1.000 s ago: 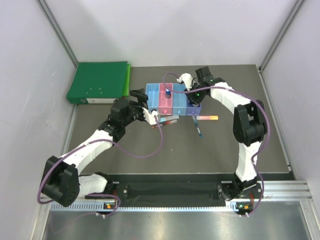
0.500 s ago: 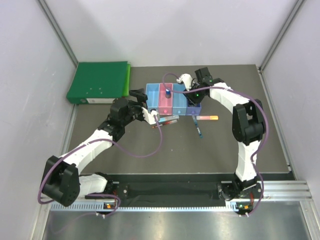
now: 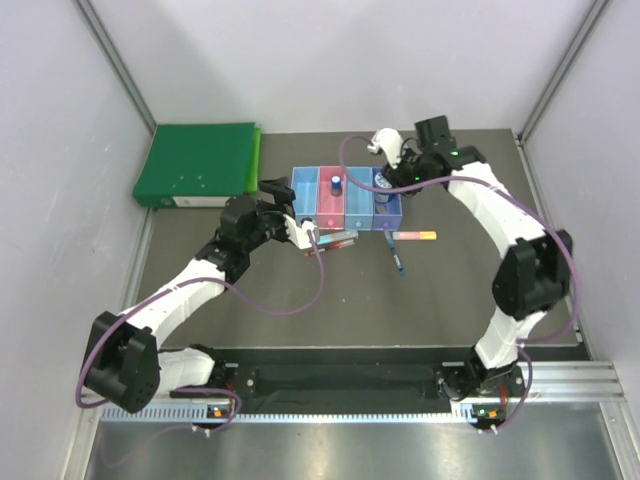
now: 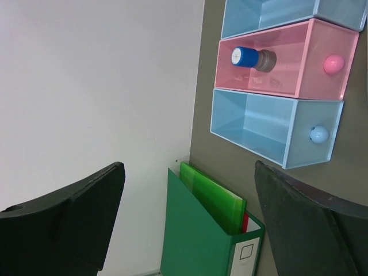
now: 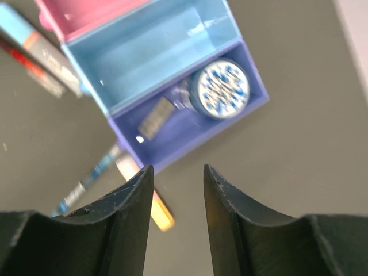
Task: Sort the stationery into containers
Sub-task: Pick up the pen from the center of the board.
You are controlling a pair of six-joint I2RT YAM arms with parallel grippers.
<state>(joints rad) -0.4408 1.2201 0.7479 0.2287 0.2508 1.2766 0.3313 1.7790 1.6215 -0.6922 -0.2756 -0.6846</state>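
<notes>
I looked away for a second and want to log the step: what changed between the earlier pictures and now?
The right gripper has drawn away from over the purple bin, toward the far right, jaws apart and empty; the blue reel now lies inside, let go. The left gripper, open, the bottle in the pink bin and the pens on the table stayed put.

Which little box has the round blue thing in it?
The purple box at the row's right end holds the round blue reel; the pink box holds a bottle.
</notes>
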